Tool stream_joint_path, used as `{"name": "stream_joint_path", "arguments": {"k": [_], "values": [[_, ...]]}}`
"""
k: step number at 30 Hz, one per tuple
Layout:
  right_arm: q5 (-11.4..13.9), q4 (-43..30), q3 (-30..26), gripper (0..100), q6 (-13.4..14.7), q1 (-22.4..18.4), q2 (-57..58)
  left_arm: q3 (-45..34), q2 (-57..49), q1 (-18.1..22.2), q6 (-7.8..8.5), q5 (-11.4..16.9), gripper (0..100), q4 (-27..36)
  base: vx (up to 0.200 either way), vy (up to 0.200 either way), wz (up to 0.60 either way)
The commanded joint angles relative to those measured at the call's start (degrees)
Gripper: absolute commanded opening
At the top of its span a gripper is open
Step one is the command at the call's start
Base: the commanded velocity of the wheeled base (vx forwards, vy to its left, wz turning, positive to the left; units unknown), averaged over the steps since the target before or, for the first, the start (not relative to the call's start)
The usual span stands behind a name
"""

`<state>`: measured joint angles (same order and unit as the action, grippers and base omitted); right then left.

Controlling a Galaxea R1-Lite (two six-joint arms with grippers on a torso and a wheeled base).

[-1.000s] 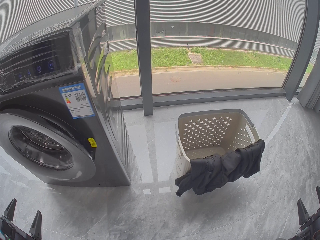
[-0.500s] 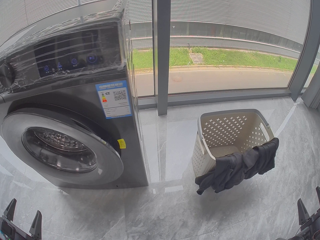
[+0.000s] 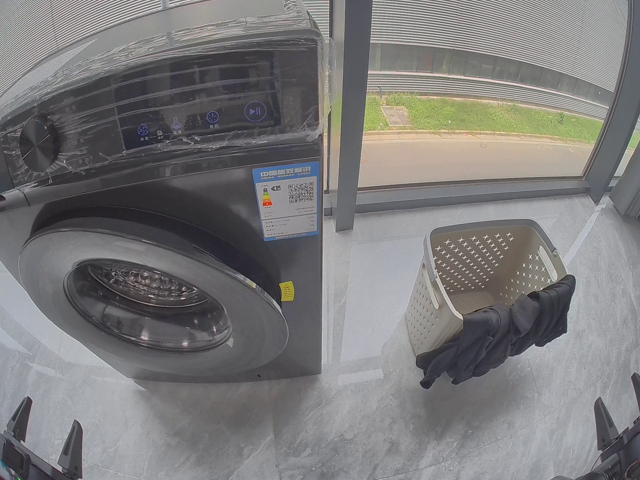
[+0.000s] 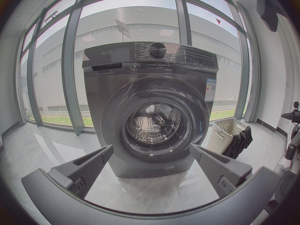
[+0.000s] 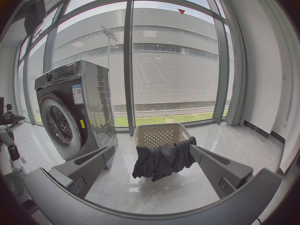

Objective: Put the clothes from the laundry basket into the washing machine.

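A dark grey washing machine (image 3: pixel 167 188) stands on the left with its round door (image 3: pixel 150 301) closed. To its right, near the window, sits a cream laundry basket (image 3: pixel 490 225) with dark clothes (image 3: pixel 500 338) draped over its near rim. My left gripper (image 3: pixel 43 435) is low at the near left, open and holding nothing. It faces the washer door (image 4: pixel 155 128) from a distance. My right gripper (image 3: pixel 620 411) is low at the near right, open and holding nothing. In its wrist view the clothes (image 5: pixel 164 160) and basket (image 5: pixel 159 132) lie ahead, well beyond the right gripper (image 5: pixel 151 153).
A grey window post (image 3: pixel 350 101) rises behind, between washer and basket. Glass walls close off the far side. Bare polished floor (image 3: pixel 347 428) stretches between me, the washer and the basket.
The whole head view has swung left, so washer and basket sit further right in the picture and the washer front faces me more squarely. Both grippers stay as they were.
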<state>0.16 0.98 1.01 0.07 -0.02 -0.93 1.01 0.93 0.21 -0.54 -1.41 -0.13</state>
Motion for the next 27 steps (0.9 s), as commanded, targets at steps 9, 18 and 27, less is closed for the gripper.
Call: {"name": "stream_joint_path", "arguments": {"k": [9,18,27], "values": [[0.02,-0.01,-1.01,100,0.01,0.02,0.93,-0.92,-0.84,-0.12,-0.25,0.01,100,0.05,0.0,0.044,0.0],[0.02,-0.01,-1.01,100,-0.07,0.02,0.93,-0.92,-0.84,-0.03,-0.25,0.01,100,0.05,0.0,0.2,0.0],[0.02,-0.01,-1.01,100,-0.07,0.02,0.93,-0.92,-0.84,-0.03,-0.08,0.01,100,0.05,0.0,0.156,0.0]]}}
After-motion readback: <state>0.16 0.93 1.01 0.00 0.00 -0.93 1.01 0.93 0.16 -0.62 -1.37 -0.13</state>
